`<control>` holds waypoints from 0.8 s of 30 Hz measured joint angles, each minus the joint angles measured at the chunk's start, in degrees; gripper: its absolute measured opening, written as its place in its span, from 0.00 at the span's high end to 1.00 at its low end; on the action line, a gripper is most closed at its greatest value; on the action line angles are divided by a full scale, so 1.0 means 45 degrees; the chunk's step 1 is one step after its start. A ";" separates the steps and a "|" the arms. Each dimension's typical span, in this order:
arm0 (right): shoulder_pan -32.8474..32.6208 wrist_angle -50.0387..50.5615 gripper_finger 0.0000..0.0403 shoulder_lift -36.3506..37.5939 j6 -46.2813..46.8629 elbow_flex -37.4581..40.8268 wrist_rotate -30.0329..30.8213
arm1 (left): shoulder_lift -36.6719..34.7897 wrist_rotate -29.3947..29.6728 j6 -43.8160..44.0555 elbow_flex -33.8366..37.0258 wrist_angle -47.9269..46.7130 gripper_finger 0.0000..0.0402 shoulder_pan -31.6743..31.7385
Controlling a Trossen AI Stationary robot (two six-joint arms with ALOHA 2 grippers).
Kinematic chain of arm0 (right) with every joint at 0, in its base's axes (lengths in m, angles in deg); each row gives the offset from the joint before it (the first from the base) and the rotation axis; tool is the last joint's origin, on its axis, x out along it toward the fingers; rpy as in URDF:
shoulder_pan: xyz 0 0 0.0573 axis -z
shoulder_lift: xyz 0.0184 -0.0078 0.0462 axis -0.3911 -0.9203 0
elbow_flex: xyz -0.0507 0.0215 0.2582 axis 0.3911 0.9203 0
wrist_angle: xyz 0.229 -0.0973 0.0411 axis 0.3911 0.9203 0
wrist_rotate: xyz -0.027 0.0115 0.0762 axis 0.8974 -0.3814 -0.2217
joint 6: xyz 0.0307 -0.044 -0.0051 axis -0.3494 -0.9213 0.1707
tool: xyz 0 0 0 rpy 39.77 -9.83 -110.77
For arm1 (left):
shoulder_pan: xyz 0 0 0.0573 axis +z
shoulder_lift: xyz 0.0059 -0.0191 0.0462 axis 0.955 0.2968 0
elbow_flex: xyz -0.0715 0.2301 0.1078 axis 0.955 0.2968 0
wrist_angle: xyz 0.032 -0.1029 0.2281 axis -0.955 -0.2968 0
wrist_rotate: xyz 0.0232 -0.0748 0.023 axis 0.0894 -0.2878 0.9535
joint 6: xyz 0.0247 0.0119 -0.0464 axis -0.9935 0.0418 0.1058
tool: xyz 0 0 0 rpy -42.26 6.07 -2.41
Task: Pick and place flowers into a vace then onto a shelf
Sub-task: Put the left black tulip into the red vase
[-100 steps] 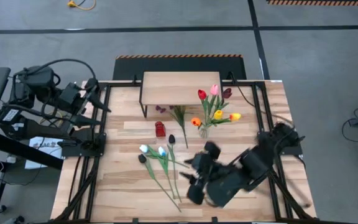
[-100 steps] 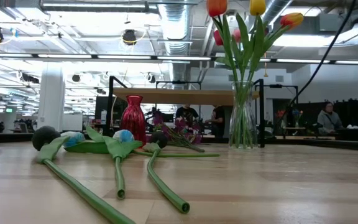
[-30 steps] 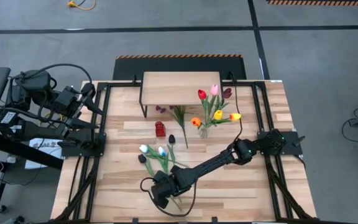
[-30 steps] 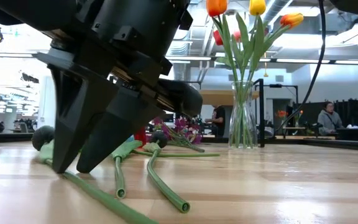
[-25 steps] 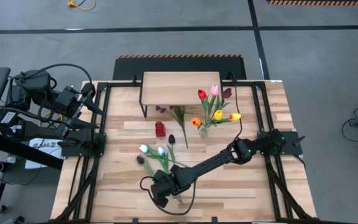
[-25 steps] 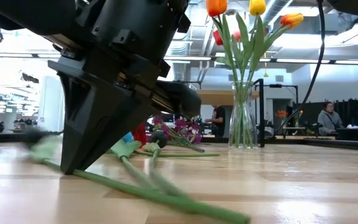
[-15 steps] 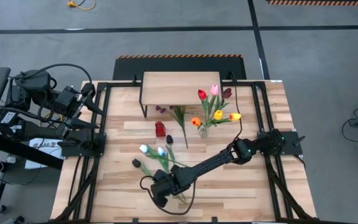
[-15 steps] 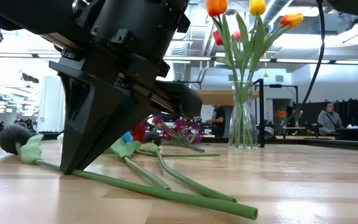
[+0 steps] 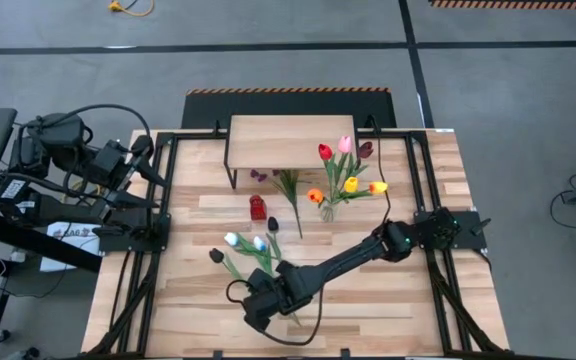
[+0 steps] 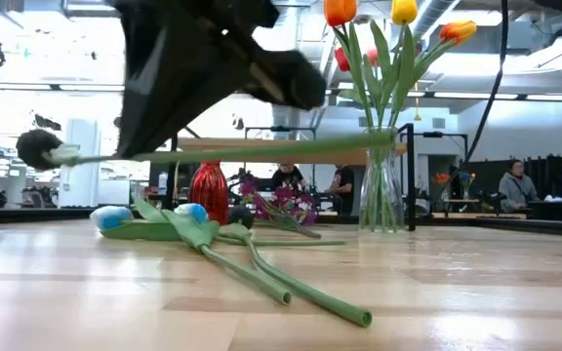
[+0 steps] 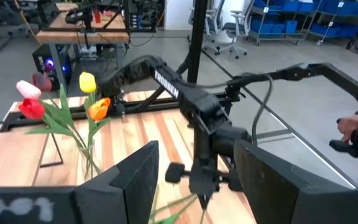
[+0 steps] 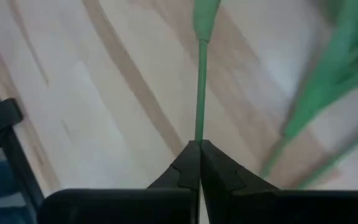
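Observation:
My right gripper stands over the near middle of the table, shut on a black-headed tulip that hangs level above the boards. A clear vase at the far right holds red, pink, maroon, orange and yellow tulips. Two pale-headed tulips and another dark one lie flat on the table. The shelf stands on black legs at the far edge. My left gripper waits open, raised off the table's left side. My right gripper pinches the tulip's green stem between its two fingertips, about midway between the head and the cut end. The fingers come down from above and lie across the stem. The tulip is lifted clear and roughly level, head toward the table's left.
A small red vase and a leafy purple sprig sit between the shelf and the lying tulips. Black frame rails run along both sides of the table. Bare boards lie at the near right.
My right gripper has shut on the black-headed tulip's stem at the tabletop, swung the head toward the table's left, then risen. The tulip, which lay on the boards, now hangs level and clear. The stems of the two neighbouring tulips have been nudged aside.

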 joint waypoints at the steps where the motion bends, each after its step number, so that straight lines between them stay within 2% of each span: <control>1: -0.0013 0.0121 1.00 0.0110 -0.0006 0.0003 0.0132 | 0.0000 0.0001 0.0000 0.0000 -0.0117 0.50 0.0000; 10: -0.0176 0.0422 1.00 0.1302 -0.0013 -0.0010 0.1748 | -0.0081 0.0001 0.0055 -0.0005 -0.0344 0.50 0.0000; 24: -0.0114 0.0390 1.00 0.3124 -0.0752 -0.0010 0.5366 | -0.0135 0.0021 0.0044 -0.0010 -0.0146 0.50 -0.0001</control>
